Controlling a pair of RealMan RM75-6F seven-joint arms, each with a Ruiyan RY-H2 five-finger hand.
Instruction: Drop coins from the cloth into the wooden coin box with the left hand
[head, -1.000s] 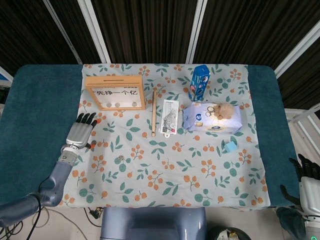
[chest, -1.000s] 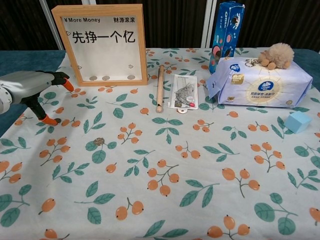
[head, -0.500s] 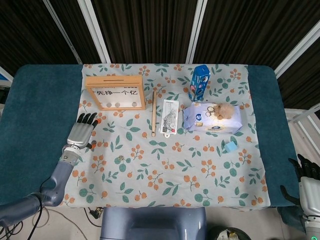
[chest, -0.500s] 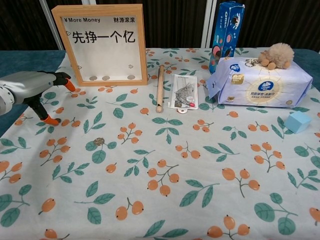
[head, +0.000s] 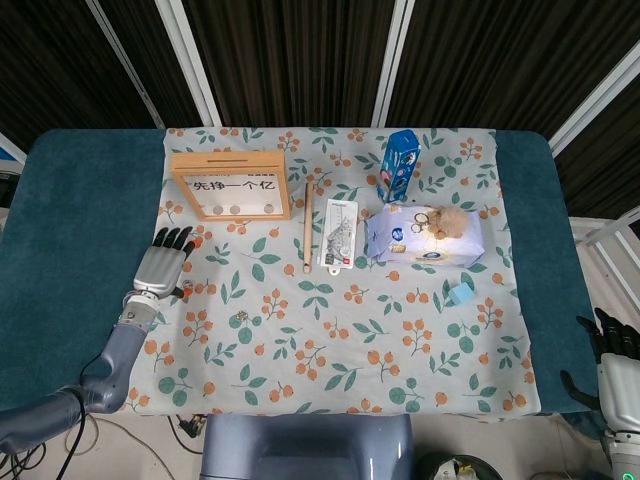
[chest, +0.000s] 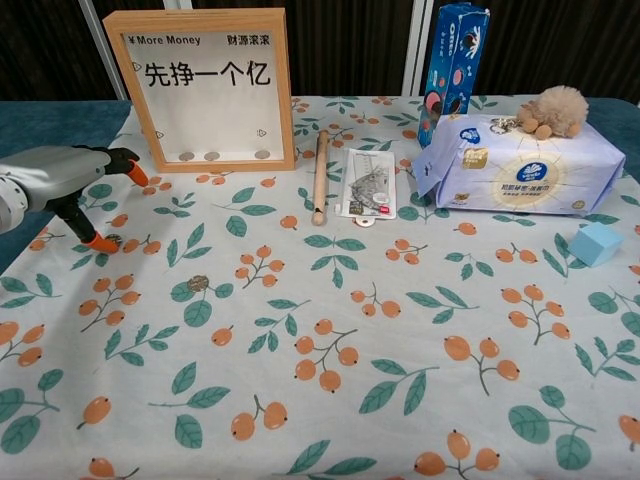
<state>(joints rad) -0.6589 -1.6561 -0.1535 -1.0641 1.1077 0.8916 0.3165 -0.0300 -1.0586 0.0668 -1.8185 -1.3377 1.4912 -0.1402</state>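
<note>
Left robot hand (chest: 60, 180) has drifted slightly back, fingers apart, seemingly empty.
Reaching step: next, pinch the coin (chest: 198, 284) on the cloth (chest: 400, 350), then the coin box (chest: 205, 88).

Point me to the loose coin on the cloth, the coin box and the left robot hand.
coin (chest: 198, 284), chest view, middle of its top face.
coin box (chest: 204, 88), chest view, middle of the clear front pane.
left robot hand (head: 160, 265), head view, back of the hand.

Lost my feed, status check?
Left hand open, empty, beside the wooden coin box. Right hand idle. Coin on cloth, path unobstructed.
</note>
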